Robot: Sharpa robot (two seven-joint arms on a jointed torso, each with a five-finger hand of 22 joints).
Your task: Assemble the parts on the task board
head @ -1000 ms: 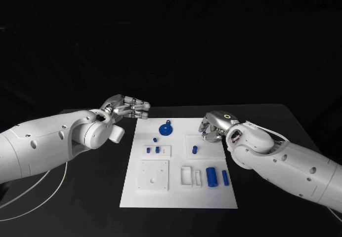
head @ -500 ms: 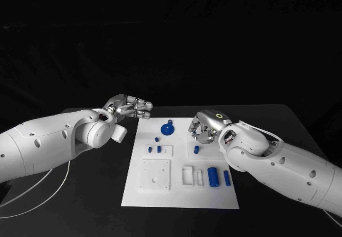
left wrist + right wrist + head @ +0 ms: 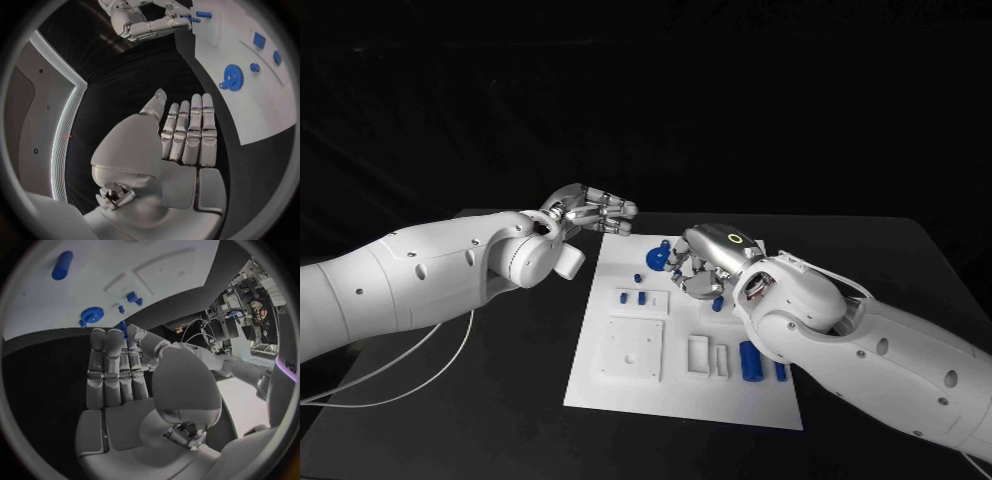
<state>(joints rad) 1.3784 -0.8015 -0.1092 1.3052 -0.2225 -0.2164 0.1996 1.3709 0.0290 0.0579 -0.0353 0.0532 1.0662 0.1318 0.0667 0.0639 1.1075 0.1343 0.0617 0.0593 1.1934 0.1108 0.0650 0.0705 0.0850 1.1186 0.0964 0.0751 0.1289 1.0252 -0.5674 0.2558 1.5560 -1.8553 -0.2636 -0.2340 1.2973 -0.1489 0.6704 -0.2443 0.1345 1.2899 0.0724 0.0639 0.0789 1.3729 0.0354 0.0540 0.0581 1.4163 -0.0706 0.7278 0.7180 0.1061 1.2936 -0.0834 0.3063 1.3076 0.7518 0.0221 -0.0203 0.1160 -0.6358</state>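
The white task board (image 3: 678, 398) lies in the middle of the black table. My right hand (image 3: 697, 268) hangs over its far part, beside the blue gear (image 3: 658, 263). A small blue peg (image 3: 720, 303) shows just under this hand. In the right wrist view the peg (image 3: 124, 330) sits pinched between the thumb and a fingertip of my right hand (image 3: 119, 365), with the gear (image 3: 92, 315) just beyond. My left hand (image 3: 593, 213) hovers off the board's far left corner. It holds nothing, and its fingers (image 3: 187, 132) lie straight, side by side.
Two small blue pegs (image 3: 633, 297) stand on a raised block at the board's left. A blue cylinder (image 3: 749, 358) and a thinner blue piece (image 3: 779, 371) lie near its right edge. White blocks (image 3: 635, 348) sit in its middle. A pale cable (image 3: 401, 370) trails on the left.
The camera has shifted. My right hand has moved left over the board toward the gear and risen. My left hand has hardly moved.
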